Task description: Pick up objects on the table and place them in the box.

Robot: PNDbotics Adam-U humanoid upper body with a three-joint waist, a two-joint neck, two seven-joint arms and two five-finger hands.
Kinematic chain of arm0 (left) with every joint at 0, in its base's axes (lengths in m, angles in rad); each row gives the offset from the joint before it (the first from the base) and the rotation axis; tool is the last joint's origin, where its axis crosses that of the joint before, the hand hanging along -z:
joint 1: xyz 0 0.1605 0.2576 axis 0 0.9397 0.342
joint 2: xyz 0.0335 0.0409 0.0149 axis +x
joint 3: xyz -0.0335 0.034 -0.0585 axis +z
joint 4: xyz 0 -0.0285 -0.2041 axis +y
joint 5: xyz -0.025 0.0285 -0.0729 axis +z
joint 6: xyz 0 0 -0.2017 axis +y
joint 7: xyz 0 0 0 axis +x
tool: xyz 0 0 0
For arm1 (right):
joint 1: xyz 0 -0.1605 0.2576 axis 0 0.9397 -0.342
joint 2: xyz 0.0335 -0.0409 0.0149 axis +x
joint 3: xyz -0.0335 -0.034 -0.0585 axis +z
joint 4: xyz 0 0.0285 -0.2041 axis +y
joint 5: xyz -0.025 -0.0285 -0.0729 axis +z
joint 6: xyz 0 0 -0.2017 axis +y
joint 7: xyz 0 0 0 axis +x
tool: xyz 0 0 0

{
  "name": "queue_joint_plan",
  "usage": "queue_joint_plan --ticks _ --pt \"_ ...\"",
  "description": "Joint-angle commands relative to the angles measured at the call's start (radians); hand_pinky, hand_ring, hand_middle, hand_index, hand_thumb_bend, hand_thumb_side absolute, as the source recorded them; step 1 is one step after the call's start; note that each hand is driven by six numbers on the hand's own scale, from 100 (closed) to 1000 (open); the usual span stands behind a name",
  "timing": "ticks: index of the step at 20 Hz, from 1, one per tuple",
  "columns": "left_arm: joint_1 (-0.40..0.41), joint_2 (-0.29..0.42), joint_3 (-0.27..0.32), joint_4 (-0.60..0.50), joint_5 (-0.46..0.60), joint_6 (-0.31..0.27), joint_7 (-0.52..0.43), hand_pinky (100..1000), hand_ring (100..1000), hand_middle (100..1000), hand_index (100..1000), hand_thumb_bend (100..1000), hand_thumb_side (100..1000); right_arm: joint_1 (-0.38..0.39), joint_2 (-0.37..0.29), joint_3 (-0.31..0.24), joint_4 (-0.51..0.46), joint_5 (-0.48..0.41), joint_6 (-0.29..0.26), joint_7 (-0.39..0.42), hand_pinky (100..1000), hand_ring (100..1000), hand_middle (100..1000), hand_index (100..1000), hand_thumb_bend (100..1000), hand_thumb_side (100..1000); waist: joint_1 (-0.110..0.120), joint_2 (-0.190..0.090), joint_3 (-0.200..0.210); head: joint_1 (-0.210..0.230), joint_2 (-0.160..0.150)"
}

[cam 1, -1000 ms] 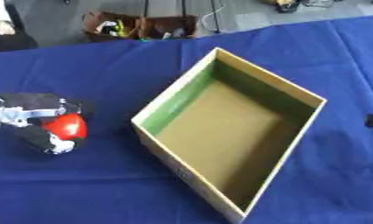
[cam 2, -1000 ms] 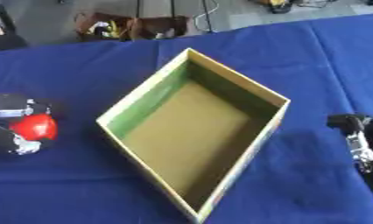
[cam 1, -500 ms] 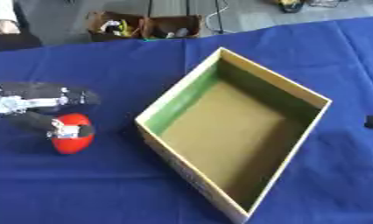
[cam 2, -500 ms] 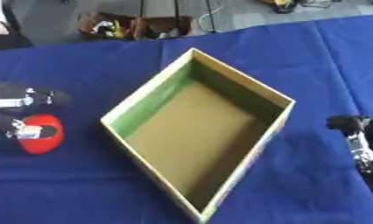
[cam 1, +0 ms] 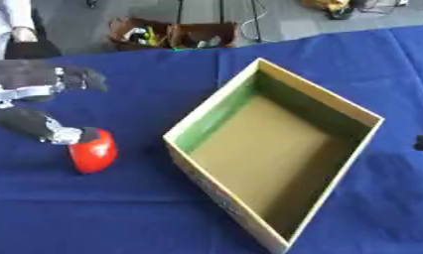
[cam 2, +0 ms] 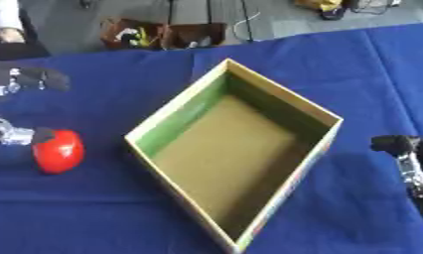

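Observation:
A red rounded object (cam 1: pixel 93 151) lies on the blue cloth at the left. My left hand (cam 1: pixel 37 84) is open over it: the fingers are spread well above the object and the thumb (cam 1: pixel 41 129) reaches down, its tip touching the object's upper left side. An open cardboard box (cam 2: pixel 176 99) with a green inner wall stands tilted in the middle, with nothing inside. My right hand (cam 2: pixel 410 158) rests at the right edge, fingers up and relaxed, holding nothing.
The blue cloth (cam 1: pixel 119 208) covers the whole table. Beyond the far edge, brown bins (cam 1: pixel 176 34) with small items stand on the floor. The table's far edge runs close behind my left hand.
My left hand has opened: its fingers, curled round the red object a second ago, have lifted up and away, leaving only the thumb against it. The view has shifted slightly.

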Motion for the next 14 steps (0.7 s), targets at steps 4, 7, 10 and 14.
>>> queue_joint_plan --ticks 4,7,10,14 --pt "0.001 0.036 0.008 -0.016 -0.040 0.114 -0.065 840 918 962 1000 555 1000 0.002 -0.003 -0.007 -0.010 -0.002 0.006 -0.005 859 814 592 690 100 876 -0.003 -0.035 0.008 0.004 0.004" --pt "-0.003 0.034 -0.004 0.008 -0.027 0.147 -0.086 844 922 964 1000 622 1000 0.006 -0.003 -0.009 -0.010 -0.003 0.009 -0.007 860 814 593 690 100 883 -0.002 -0.041 0.014 0.004 0.007" --pt "-0.023 0.028 -0.023 0.038 -0.017 0.159 -0.099 839 919 960 1000 651 1000 0.014 -0.004 -0.013 -0.010 0.000 0.017 -0.008 861 815 593 691 100 892 0.002 -0.051 0.028 0.001 0.015" --pt "-0.046 0.015 -0.052 0.085 -0.052 0.162 -0.102 833 924 958 1000 699 1000 0.016 -0.006 -0.012 -0.010 -0.004 0.025 -0.007 863 816 594 692 100 900 0.007 -0.062 0.037 -0.011 0.023"
